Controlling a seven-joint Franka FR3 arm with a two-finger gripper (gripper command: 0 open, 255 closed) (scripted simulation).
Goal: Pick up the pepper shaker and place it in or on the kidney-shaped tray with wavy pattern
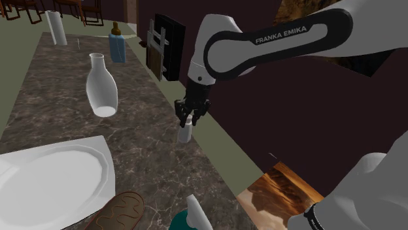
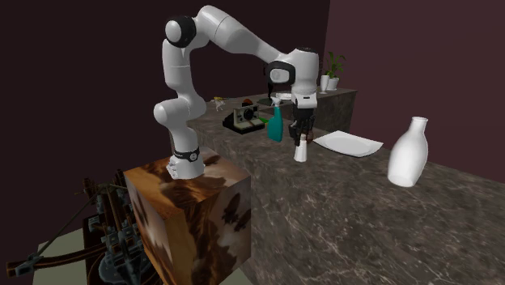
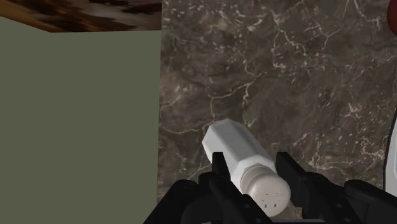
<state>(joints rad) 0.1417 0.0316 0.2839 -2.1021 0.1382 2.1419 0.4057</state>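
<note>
1. Gripper: all black, pointing down at the end of the white arm. Its two fingers pinch the pepper shaker on opposite sides, just under the cap.
2. Pepper shaker: white faceted body with a rounded white cap that has small holes. It is clasped upright in the gripper, near the counter edge that faces the stand. Its base is at or barely above the counter, and I cannot tell whether it touches.
3. Counter: dark brown marble with pale veins. In the wrist view its straight edge borders an olive floor.
4. Plate: white, shallow, with a raised rim. It lies flat on the counter, apart from the shaker, at the shoulder view's lower left.
5. Vase: white, narrow-necked, standing on the counter well apart from the shaker.
6. Blue bottle: brown stopper, at the far part of the counter in the shoulder view.
7. White cylinder: upright, near the counter's far corner.
8. Teal bottle: just behind the gripper in the second exterior view.
9. Stand: box with a brown mottled picture on its faces, carrying the arm's base.
</note>
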